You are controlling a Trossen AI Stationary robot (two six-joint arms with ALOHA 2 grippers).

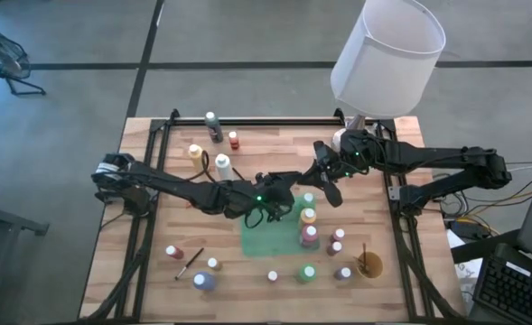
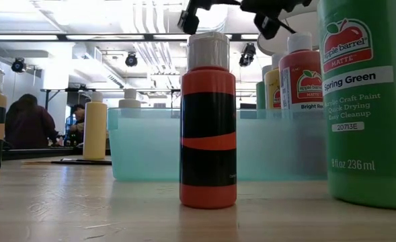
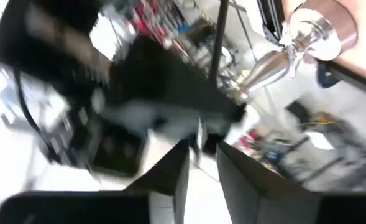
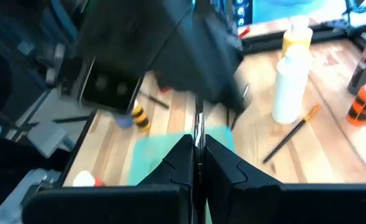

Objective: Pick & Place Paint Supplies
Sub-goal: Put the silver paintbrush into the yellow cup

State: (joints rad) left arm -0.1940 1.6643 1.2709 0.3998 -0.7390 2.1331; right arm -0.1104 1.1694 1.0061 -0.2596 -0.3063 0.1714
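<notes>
Both grippers meet above the middle of the table, over a green translucent tray (image 1: 267,236). My right gripper (image 4: 198,148) is shut on a thin brush (image 4: 198,124). My left gripper (image 3: 202,154) faces it with its fingers apart, one on either side of the same brush (image 3: 199,134); whether they touch it I cannot tell. Paint bottles stand on the wood: a yellow one (image 1: 195,152), a white one (image 1: 222,165), a green one (image 1: 307,271) and a red one (image 2: 208,121). Another brush (image 1: 190,264) lies flat near the front left. My right gripper pinches the thin brush (image 4: 198,132) between its two fingers. The brush stands out ahead of the fingertips toward my left gripper, lifted clear of the table. Which part of the brush it has cannot be told.
A small tan cup (image 1: 368,264) with a stick in it stands at the front right. More bottles cluster along the tray's right edge (image 1: 310,226). A white lamp shade (image 1: 387,54) hangs over the far right corner. A small white-capped bottle stands at the front centre (image 1: 247,289).
</notes>
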